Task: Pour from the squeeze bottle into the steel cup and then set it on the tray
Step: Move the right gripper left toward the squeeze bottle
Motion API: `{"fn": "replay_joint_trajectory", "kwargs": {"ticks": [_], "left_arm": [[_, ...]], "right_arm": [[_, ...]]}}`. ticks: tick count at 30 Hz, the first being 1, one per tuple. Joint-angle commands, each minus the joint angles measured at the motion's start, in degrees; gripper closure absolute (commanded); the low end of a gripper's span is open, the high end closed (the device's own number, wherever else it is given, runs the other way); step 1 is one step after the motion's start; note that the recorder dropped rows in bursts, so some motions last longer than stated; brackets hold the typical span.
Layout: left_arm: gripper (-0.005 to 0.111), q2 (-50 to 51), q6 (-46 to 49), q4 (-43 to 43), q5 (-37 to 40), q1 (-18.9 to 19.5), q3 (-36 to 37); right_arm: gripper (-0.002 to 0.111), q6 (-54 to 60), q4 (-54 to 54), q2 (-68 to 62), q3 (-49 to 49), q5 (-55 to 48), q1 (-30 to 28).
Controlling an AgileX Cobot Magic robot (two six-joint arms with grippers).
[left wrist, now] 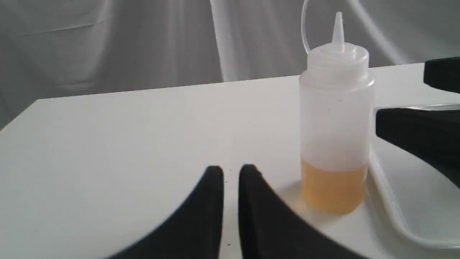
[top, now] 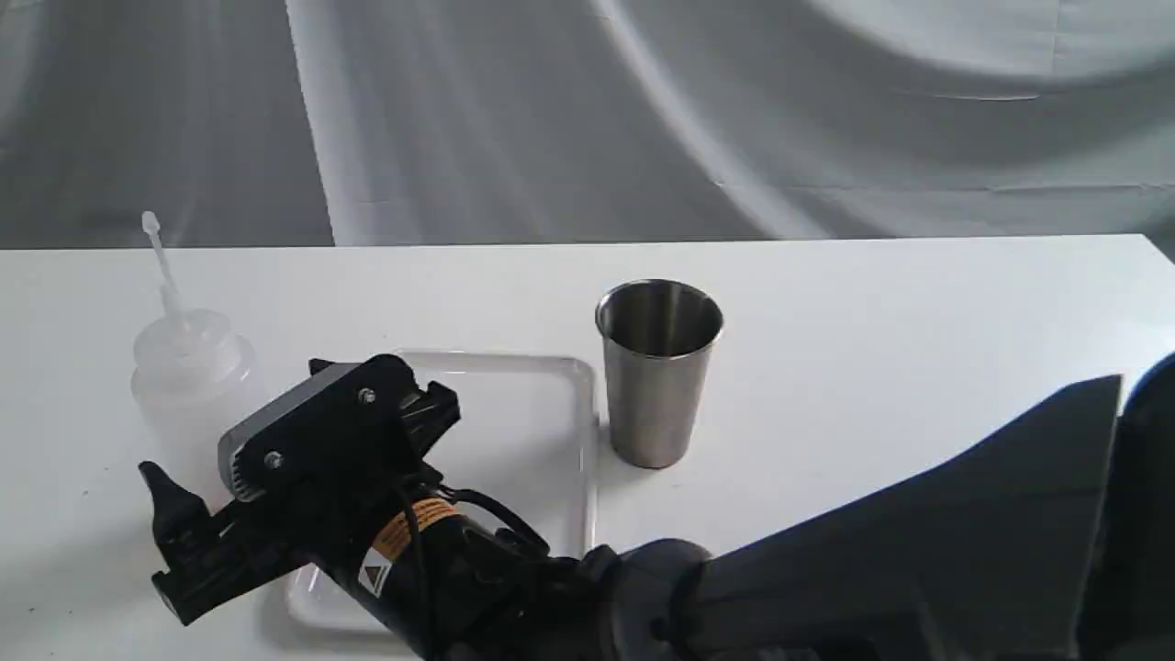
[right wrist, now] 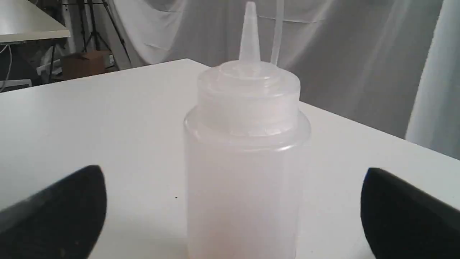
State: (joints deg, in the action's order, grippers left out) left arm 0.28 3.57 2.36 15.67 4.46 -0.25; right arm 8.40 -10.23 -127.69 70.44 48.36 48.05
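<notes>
The squeeze bottle (top: 191,372) (left wrist: 336,118) (right wrist: 246,162) stands upright on the table just left of the tray (top: 537,413) (left wrist: 395,216), with amber liquid in its bottom third. My right gripper (top: 220,450) (right wrist: 233,172) has reached across over the tray. It is open, its fingers (right wrist: 64,208) apart on either side of the bottle and not touching it. The steel cup (top: 658,386) stands upright just right of the tray. My left gripper (left wrist: 231,169) is shut and empty, well above the table on the bottle's other side. It does not show in the exterior view.
The white table (top: 918,303) ends at a back edge before a grey draped cloth (top: 551,119). The right arm (top: 826,569) lies across the table's front right and covers part of the tray.
</notes>
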Motion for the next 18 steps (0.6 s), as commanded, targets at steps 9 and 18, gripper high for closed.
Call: {"fn": "replay_joint_trajectory", "kwargs": {"ticks": [9, 18], "left_arm": [[0.098, -0.3, -0.1, 0.0, -0.4, 0.2, 0.3], [0.098, -0.3, -0.1, 0.0, -0.4, 0.2, 0.3]], "right_arm": [[0.014, 0.5, 2.3, -4.8, 8.9, -6.0, -2.2], [0.014, -0.2, 3.2, -8.2, 14.1, -8.3, -3.5]]}}
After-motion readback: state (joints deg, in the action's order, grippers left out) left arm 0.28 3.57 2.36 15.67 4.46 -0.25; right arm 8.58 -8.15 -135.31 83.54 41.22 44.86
